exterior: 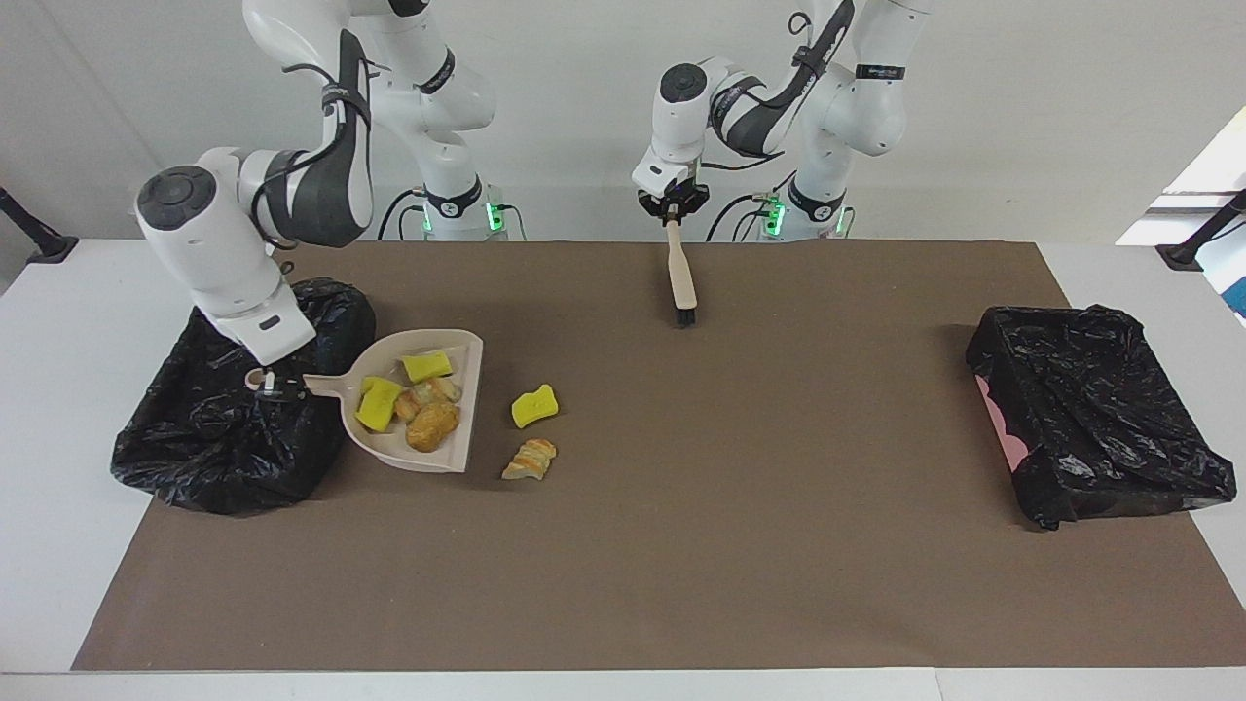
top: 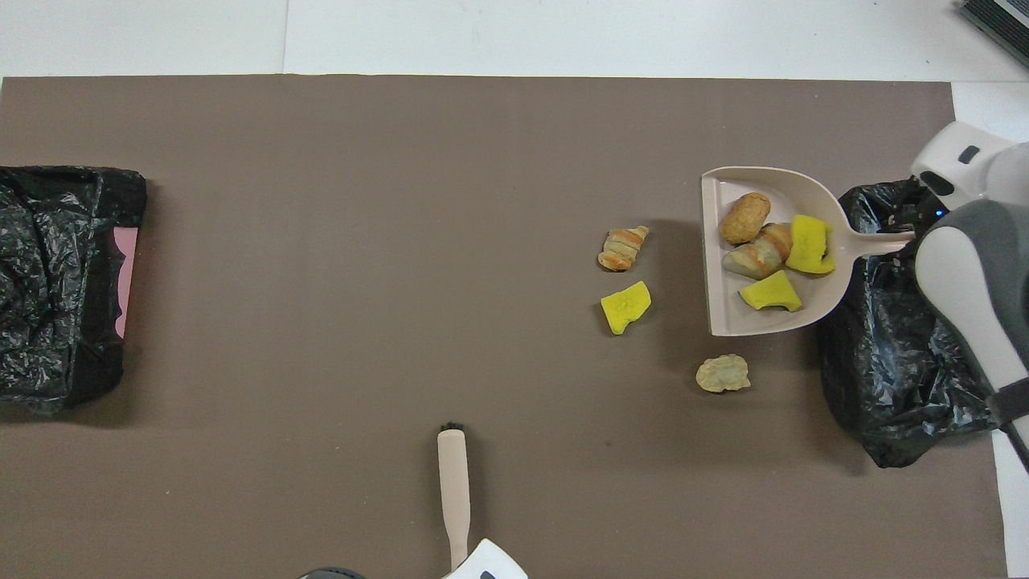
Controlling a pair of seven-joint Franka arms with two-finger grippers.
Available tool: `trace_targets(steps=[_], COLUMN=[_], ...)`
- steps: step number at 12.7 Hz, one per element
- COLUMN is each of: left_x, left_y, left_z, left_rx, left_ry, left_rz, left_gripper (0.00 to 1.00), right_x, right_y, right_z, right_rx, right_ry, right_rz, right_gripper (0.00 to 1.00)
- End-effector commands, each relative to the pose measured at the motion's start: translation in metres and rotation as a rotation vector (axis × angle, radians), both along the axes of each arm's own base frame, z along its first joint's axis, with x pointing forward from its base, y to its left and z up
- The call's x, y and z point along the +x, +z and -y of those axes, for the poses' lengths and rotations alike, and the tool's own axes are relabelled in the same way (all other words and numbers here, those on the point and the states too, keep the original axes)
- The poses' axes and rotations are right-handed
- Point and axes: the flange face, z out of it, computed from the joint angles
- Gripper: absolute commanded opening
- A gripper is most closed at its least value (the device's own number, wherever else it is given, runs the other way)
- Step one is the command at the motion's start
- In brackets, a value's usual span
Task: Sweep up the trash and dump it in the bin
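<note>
Lying in the beige dustpan are four trash scraps; three more rest on the brown mat covering the white table. Right gripper — fingers clamped on the pan's handle over the black bin. Left gripper pinches a brush near the robots' edge.

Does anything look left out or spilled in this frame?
Yes. Three scraps lie on the brown mat outside the raised beige dustpan: a yellow sponge chunk, a striped bread-like lump and a tan crusty lump. Four ride in the pan.
</note>
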Motion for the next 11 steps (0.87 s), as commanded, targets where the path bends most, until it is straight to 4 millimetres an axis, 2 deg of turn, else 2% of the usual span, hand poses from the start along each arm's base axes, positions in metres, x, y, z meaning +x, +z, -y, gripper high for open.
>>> trace_targets(steps=[1, 2, 3, 5, 6, 8, 9, 10, 11], left_x=[0.011, 0.023, 0.036, 0.07, 0.1, 0.132, 0.153, 0.183, 0.201], left_y=[-0.004, -0.003, -0.001, 0.009, 0.018, 0.032, 0.035, 0.037, 0.039], left_z=[0.0, 0.0, 0.005, 0.014, 0.01, 0.017, 0.018, 0.012, 0.011], left_rx=[-0.03, -0.031, -0.032, -0.054, -0.066, -0.051, -0.032, -0.009, -0.006], left_ry=[0.01, 0.017, 0.019, 0.002, -0.002, -0.091, -0.103, -0.101, -0.114], left_rz=[-0.037, -0.043, -0.049, -0.038, -0.007, 0.07, 0.109, 0.152, 0.176], left_gripper=[0.49, 0.67, 1.0, 1.0, 1.0, 1.0, 1.0, 1.0, 1.0], right_x=[-0.007, -0.014, -0.023, -0.043, -0.052, -0.071, -0.078, -0.081, -0.081], right_y=[0.014, 0.018, 0.023, 0.03, 0.037, 0.059, 0.064, 0.065, 0.065], right_z=[0.05, 0.076, 0.109, 0.162, 0.177, 0.2, 0.208, 0.212, 0.214], right_rx=[-0.038, -0.064, -0.081, -0.112, -0.13, -0.213, -0.272, -0.323, -0.368], right_ry=[-0.001, 0.003, -0.01, -0.006, 0.001, -0.002, 0.013, 0.03, 0.041], right_rz=[0.003, 0.0, -0.001, -0.008, -0.01, -0.02, -0.048, -0.072, -0.09], right_gripper=[0.0, 0.0, 0.0, 0.0, 0.0, 0.0, 0.0, 0.0, 0.0])
